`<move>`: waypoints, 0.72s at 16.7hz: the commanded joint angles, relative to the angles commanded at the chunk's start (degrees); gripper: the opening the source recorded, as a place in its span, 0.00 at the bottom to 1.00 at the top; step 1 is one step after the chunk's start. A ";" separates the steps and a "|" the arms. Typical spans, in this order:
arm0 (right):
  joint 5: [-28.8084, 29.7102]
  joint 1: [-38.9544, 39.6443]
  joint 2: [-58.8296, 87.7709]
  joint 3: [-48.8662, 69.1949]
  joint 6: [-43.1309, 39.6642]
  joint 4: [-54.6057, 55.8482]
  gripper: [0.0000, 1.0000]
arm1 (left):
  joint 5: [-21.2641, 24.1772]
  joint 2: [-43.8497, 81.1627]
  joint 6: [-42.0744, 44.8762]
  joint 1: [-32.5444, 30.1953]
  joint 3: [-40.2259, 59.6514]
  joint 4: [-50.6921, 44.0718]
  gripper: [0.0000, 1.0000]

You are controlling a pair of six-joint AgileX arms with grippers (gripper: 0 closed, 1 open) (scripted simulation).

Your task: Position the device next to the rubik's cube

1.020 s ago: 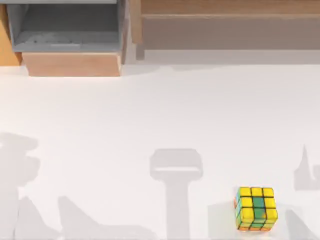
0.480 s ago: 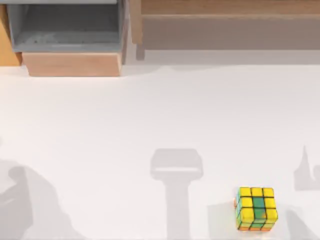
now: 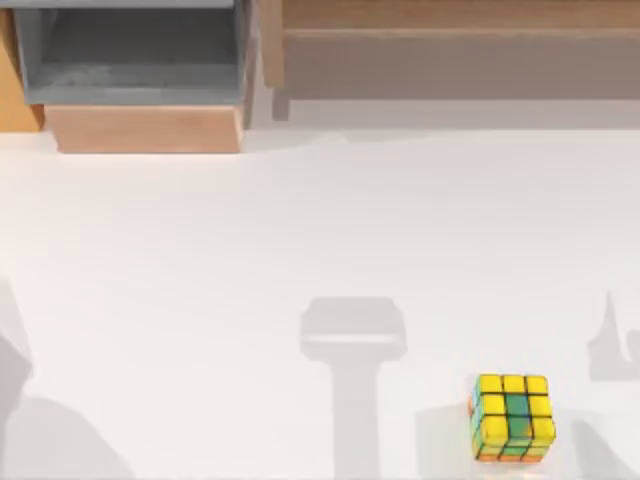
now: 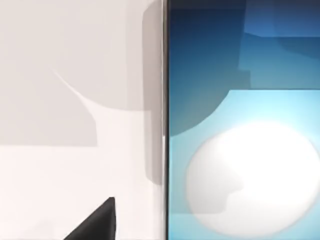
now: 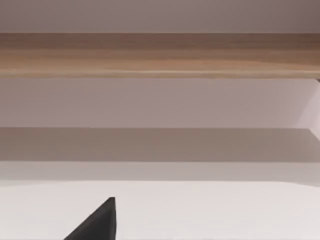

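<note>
Left wrist view: a dark wedge of the left gripper (image 4: 95, 225) pokes in over the bench (image 4: 60, 170). The view does not reveal whether this gripper is released or clenched, and it touches nothing that can be seen. Just beside that wedge lies the phone (image 4: 240, 150), flat on the white surface with its screen up. The screen runs from deep blue at one end to pale blue and near-white at the other. A thin metallic side edge runs straight along the bench, and a soft shadow falls across the darker part of the screen. Which part of the bench the phone lies on cannot be told.

In the right wrist view, a like dark wedge of the right gripper (image 5: 95, 225) sits above bare white bench. It faces a long wooden shelf (image 5: 160, 55) along the bench's back edge. Its grip cannot be judged either.

In the top view, the puzzle cube (image 3: 513, 418) stands alone close to the front edge, toward the front right corner. Its top is yellow with green squares down the middle, and an orange side shows at its base. An open grey drawer (image 3: 130, 60) with a wooden front sits at the back left corner. Grey shadows lie across the front left corner and the middle of the bench.
</note>
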 joint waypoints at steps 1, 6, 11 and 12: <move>0.00 0.00 0.00 0.00 0.00 0.00 1.00 | 0.00 0.00 0.00 0.00 0.00 0.00 1.00; 0.00 0.00 0.00 0.00 0.00 0.00 1.00 | 0.00 0.52 -0.13 -0.15 -0.76 1.12 1.00; 0.00 0.00 0.00 0.00 0.00 0.00 1.00 | 0.02 4.53 0.11 0.04 -4.12 8.74 1.00; 0.00 0.00 0.00 0.00 0.00 0.00 1.00 | 0.02 4.76 0.12 0.05 -4.32 9.07 1.00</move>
